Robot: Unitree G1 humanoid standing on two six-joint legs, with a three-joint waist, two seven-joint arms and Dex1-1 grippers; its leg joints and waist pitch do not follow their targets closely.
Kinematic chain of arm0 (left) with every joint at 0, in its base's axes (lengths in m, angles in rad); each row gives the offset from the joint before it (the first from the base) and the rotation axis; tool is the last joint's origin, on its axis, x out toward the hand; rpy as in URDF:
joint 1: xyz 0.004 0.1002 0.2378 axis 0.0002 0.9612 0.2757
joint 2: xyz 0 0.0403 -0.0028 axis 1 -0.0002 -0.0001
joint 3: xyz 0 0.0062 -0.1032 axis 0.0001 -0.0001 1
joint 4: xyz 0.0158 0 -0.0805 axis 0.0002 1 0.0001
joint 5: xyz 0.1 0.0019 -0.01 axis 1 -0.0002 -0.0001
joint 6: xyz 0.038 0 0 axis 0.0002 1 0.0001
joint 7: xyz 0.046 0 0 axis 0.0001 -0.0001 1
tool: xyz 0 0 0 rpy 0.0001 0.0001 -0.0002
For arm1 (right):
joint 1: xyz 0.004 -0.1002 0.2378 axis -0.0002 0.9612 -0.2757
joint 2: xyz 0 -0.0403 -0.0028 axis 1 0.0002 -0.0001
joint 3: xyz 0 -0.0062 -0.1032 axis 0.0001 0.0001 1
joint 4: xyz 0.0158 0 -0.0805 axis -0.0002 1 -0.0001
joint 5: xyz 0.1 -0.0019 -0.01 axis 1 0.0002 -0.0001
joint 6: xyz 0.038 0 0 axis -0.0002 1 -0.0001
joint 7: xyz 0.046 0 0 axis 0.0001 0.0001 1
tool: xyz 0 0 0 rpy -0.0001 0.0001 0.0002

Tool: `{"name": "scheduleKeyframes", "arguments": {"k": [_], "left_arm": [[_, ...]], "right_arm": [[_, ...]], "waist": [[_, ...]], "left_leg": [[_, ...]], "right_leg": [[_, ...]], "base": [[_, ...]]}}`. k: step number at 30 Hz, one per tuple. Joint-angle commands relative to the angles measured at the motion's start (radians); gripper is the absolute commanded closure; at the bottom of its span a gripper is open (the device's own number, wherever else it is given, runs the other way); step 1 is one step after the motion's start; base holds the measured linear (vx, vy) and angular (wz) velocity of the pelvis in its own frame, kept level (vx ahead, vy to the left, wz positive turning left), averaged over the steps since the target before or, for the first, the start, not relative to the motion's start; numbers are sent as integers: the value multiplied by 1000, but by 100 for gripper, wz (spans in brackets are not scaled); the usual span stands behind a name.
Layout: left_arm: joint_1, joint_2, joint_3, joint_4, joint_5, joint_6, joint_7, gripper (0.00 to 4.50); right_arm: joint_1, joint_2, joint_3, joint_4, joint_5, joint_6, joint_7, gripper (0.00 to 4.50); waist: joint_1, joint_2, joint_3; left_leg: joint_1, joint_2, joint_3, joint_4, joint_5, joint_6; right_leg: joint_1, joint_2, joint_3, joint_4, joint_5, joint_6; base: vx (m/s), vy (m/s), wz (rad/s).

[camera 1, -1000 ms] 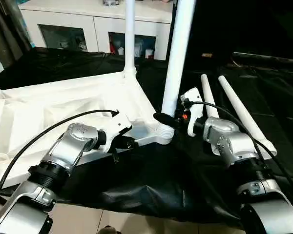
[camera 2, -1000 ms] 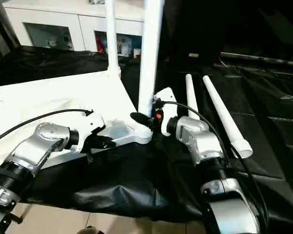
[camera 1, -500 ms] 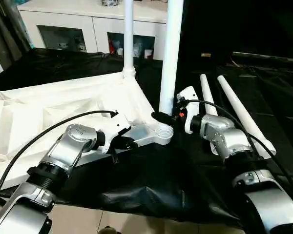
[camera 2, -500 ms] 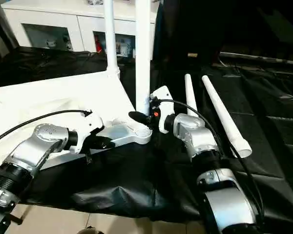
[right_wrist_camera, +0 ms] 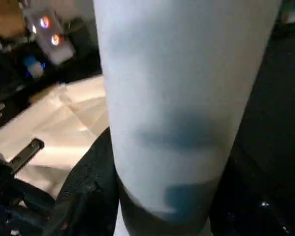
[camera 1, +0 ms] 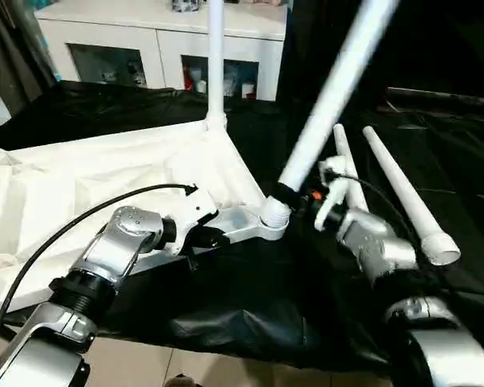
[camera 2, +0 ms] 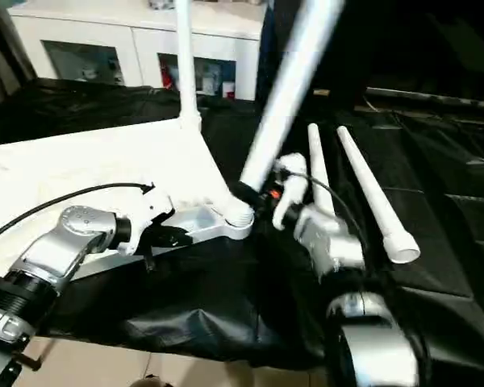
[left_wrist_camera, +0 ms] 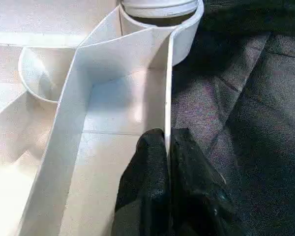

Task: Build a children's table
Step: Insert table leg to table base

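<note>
Left claw (left_wrist_camera: 168, 147) is pinched shut on the thin side rib of the children's table (camera 1: 81, 177), which lies upside down on the black-covered worktop (camera 1: 250, 298); its silver forearm reaches in low from the near left. Right claw (camera 1: 294, 196) grips the tilted leg (camera 1: 327, 105) just above the near corner socket (camera 1: 274, 214), black fingers (right_wrist_camera: 83, 187) wrapping either side of the tube; that forearm angles up from the near right. This leg leans away to the right, blurred, its top cut off. A second leg (camera 1: 215, 64) stands upright at the far corner, also cut off. Two loose legs (camera 1: 403, 193) lie beside the right arm, the nearer one partly hidden by it.
</note>
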Motion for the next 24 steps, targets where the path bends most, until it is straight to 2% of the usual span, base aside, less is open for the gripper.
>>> {"name": "scheduleKeyframes", "arguments": {"k": [1, 2, 3, 5, 6, 7, 9, 12, 13, 15, 18, 19, 20, 21, 22, 23, 24], "left_arm": [[-20, -14, 51, -6, -22, -38, 22, 450], [-20, -14, 51, -7, -21, -38, 22, 450], [-19, -13, 51, -7, -18, -41, 22, 450], [-20, -13, 52, -4, -14, -45, 21, 450], [-19, -13, 51, -3, -12, -47, 21, 450], [-18, -13, 51, -3, -10, -49, 20, 450], [-18, -13, 51, -3, -10, -49, 20, 450], [-18, -14, 50, 0, -6, -53, 19, 450], [-17, -13, 45, 1, -1, -59, 16, 450], [-16, -13, 44, 1, 1, -62, 14, 450], [-7, -9, 36, -11, 7, -74, 1, 450], [-4, -7, 32, -16, 9, -79, -4, 450], [0, -6, 30, -21, 9, -80, -8, 450], [4, -4, 27, -26, 10, -82, -10, 450], [7, -3, 26, -29, 11, -84, -12, 450], [10, -3, 26, -34, 11, -83, -14, 450], [14, -2, 26, -39, 10, -83, -17, 450]], "right_arm": [[62, -1, 22, 22, -39, 1, -15, 259], [77, -1, 30, 7, -48, -14, -17, 259], [103, -7, 66, -25, -87, -56, -17, 259], [124, -15, 108, -71, -126, -84, -7, 259], [132, -19, 129, -105, -137, -77, 4, 259], [135, -25, 155, -143, -152, -62, 18, 259], [135, -26, 159, -148, -155, -60, 20, 259], [114, -36, 193, -158, -172, -33, 35, 259], [93, -41, 210, -152, -177, -15, 53, 259], [76, -42, 217, -143, -178, -2, 65, 259], [30, -43, 218, -112, -175, 34, 91, 259], [11, -44, 219, -91, -180, 32, 99, 259], [2, -44, 220, -79, -184, 29, 105, 259], [-16, -45, 221, -54, -190, 19, 113, 259], [-26, -46, 223, -41, -193, 15, 117, 259], [-39, -47, 223, -22, -191, 18, 132, 259], [-51, -49, 224, -2, -192, 21, 146, 259]], "waist": [[-4, 2, -76], [-3, 6, -75], [-2, 5, -76], [-3, 5, -76], [-3, 4, -75], [-3, 8, -74], [-3, 6, -75], [-4, 6, -73], [-5, 2, -74], [-6, 5, -73], [-6, -6, -73], [-7, -2, -74], [-9, -8, -71], [-8, -9, -71], [-8, -4, -72], [-9, -5, -71], [-9, -12, -72]], "left_leg": [[11, 25, -5, -68, -193, 5], [11, 26, -5, -68, -200, 4], [12, 27, -6, -69, -201, 3], [12, 27, -6, -71, -206, -2], [11, 26, -7, -71, -205, -2], [12, 25, -7, -71, -209, -4], [12, 25, -7, -72, -211, -4], [13, 25, -7, -72, -221, -2], [12, 25, -6, -72, -217, -1], [11, 25, -7, -73, -220, 1], [10, 25, -6, -73, -211, 4], [10, 25, -7, -72, -210, 5], [10, 26, -5, -72, -214, 5], [9, 26, -5, -72, -210, 5], [10, 27, -5, -72, -211, 6], [9, 26, -5, -72, -208, 7], [9, 27, -5, -71, -201, 10]], "right_leg": [[47, -74, 56, -81, -115, -213], [45, -74, 57, -84, -129, -206], [46, -74, 57, -84, -133, -203], [44, -73, 56, -84, -139, -195], [44, -72, 56, -85, -141, -192], [44, -70, 57, -87, -147, -186], [45, -71, 58, -87, -149, -185], [43, -72, 58, -90, -169, -185], [44, -72, 59, -89, -164, -186], [43, -71, 57, -88, -166, -189], [45, -72, 59, -88, -168, -186], [43, -74, 57, -87, -173, -191], [43, -74, 58, -90, -185, -189], [43, -75, 58, -89, -187, -188], [41, -76, 58, -89, -189, -190], [42, -74, 59, -89, -187, -188], [43, -76, 58, -86, -181, -189]], "base": [[0, 0, 0], [0, 0, 0], [0, 0, 0], [0, 0, 0], [0, 0, 0], [0, 0, 0], [0, 0, 0], [0, 0, 0], [0, 0, 0], [0, 0, 0], [0, 0, 0], [0, 0, 0], [0, 0, 0], [0, 0, 0], [0, 0, 0], [0, 0, 0], [0, 0, 0]]}}
